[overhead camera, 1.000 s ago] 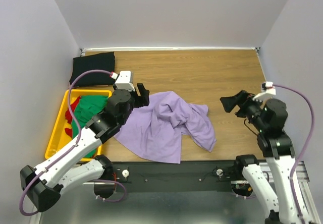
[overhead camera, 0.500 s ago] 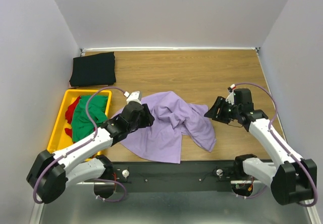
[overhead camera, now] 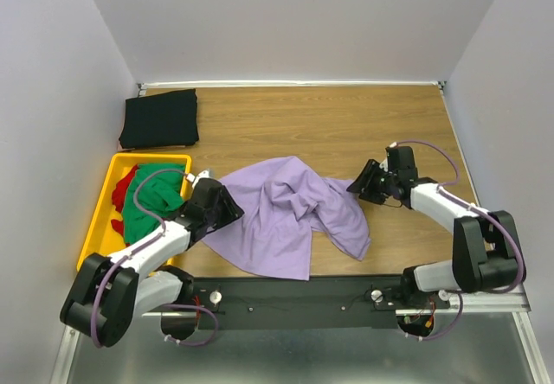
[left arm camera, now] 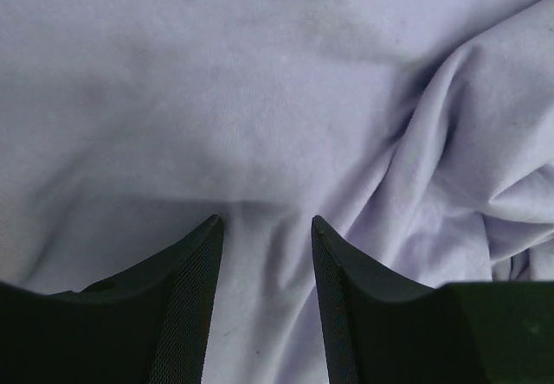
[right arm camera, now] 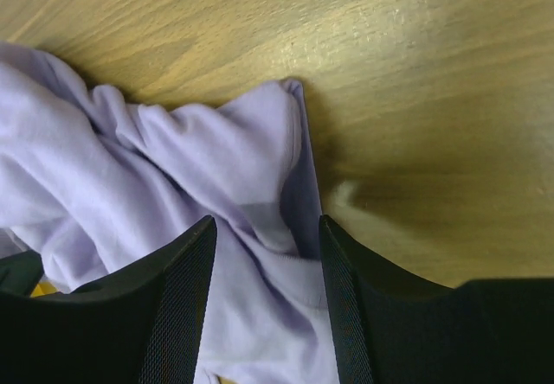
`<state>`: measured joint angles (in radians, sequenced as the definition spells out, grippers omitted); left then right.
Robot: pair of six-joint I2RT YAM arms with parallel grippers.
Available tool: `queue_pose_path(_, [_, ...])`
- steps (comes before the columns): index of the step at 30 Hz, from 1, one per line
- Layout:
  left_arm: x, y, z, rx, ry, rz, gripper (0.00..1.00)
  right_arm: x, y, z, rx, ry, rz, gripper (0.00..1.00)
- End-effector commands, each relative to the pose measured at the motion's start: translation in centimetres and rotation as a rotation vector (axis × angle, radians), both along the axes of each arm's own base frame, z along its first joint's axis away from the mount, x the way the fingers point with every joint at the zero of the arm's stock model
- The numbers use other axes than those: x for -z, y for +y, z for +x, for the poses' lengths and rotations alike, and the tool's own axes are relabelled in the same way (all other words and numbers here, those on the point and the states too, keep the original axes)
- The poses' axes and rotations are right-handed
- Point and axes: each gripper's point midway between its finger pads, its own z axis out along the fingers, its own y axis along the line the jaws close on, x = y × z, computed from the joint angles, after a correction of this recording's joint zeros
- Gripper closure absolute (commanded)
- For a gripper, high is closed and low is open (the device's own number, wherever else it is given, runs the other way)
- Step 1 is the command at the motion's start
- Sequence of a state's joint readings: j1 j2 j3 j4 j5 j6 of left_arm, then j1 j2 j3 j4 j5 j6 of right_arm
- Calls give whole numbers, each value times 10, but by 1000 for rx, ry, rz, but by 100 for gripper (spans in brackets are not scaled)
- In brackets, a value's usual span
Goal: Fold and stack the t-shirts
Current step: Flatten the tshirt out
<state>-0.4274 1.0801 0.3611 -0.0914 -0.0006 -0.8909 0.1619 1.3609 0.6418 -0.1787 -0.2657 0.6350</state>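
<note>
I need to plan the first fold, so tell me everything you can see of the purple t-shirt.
The purple t-shirt is soft, plain lavender cloth, unfolded and crumpled in deep creases on the wooden table, its near hem by the table's front edge. The left gripper sits low over its left side, the right gripper straddles its right corner; both have jaws apart.

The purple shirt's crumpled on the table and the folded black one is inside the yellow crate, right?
No. The top external view shows the folded black t-shirt on the table, beyond the yellow crate; the crumpled lavender t-shirt part is right.
</note>
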Motion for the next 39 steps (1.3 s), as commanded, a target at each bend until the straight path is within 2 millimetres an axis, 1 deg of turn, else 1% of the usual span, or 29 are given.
queue_pose_path(1, [-2, -4, 11, 13, 4, -14, 46, 4, 13, 24, 3, -38, 65, 42])
queue_pose_path(3, [2, -2, 15, 3, 15, 2, 46, 12, 14, 26, 7, -16, 75, 47])
queue_pose_path(5, [1, 1, 24, -4, 10, 26, 46, 23, 12, 29, 10, 13, 65, 65])
queue_pose_path(6, [11, 11, 25, -27, 45, 78, 46, 25, 8, 32, 17, 15, 58, 72])
queue_pose_path(7, [4, 12, 37, -27, 26, 103, 46, 26, 3, 35, 32, 14, 48, 78])
queue_pose_path(9, [13, 26, 43, -22, 57, 207, 46, 22, -21, 50, 103, -20, 6, 87])
queue_pose_path(10, [5, 26, 55, -24, 39, 226, 47, 21, -42, 58, 176, -38, -67, 90])
queue_pose_path(12, [12, 35, 63, -15, 61, 302, 46, 1, -78, 78, 281, -83, -163, 92])
queue_pose_path(13, [3, 35, 77, -24, 38, 311, 47, -10, -104, 88, 367, -116, -262, 92])
queue_pose_path(14, [2, 37, 82, -25, 35, 333, 46, -22, -116, 96, 402, -143, -309, 92])
queue_pose_path(15, [2, 42, 87, -36, 38, 365, 47, -50, -127, 112, 429, -208, -358, 92])
queue_pose_path(16, [-2, 43, 99, -27, 30, 391, 47, -64, -142, 118, 479, -238, -417, 92])
queue_pose_path(18, [2, 54, 108, -42, 47, 472, 47, -90, -152, 130, 490, -296, -472, 90])
queue_pose_path(19, [-7, 55, 121, -39, 23, 506, 47, -108, -156, 141, 502, -336, -492, 87])
queue_pose_path(21, [-2, 66, 131, -39, 46, 597, 47, -118, -161, 145, 487, -339, -539, 78])
queue_pose_path(22, [-13, 64, 148, -48, 14, 615, 46, -125, -162, 150, 486, -342, -549, 75])
queue_pose_path(23, [-14, 70, 155, -44, 14, 669, 46, -126, -161, 149, 461, -336, -558, 64])
queue_pose_path(25, [-6, 70, 167, -28, 38, 711, 46, -121, -142, 144, 359, -315, -499, 57])
queue_pose_path(26, [-20, 65, 186, -39, 2, 701, 46, -122, -132, 138, 317, -315, -462, 52])
queue_pose_path(27, [-30, 57, 196, -28, -17, 686, 46, -116, -110, 130, 224, -296, -383, 49])
queue_pose_path(30, [-56, 38, 205, -29, -92, 621, 46, -101, -64, 92, 55, -245, -280, 45])
queue_pose_path(32, [-89, 33, 201, -50, -169, 579, 43, -92, -34, 68, -41, -215, -257, 45])
queue_pose_path(33, [-99, 32, 198, -55, -192, 567, 39, -91, -3, 50, -127, -213, -245, 45])
queue_pose_path(34, [-127, 32, 193, -72, -255, 539, 37, -72, 9, 28, -174, -152, -248, 45])
queue_pose_path(35, [-130, 35, 183, -74, -265, 534, 36, -64, 39, 7, -271, -132, -227, 45])
queue_pose_path(36, [-140, 36, 178, -80, -291, 524, 34, -57, 52, -8, -301, -99, -214, 45])
queue_pose_path(37, [-160, 43, 165, -100, -347, 504, 33, -41, 62, -25, -336, -55, -224, 45])
queue_pose_path(38, [-190, 47, 154, -123, -431, 469, 30, -31, 83, -47, -403, -23, -224, 45])
queue_pose_path(39, [-179, 50, 150, -114, -409, 486, 28, -27, 93, -58, -433, -14, -222, 45])
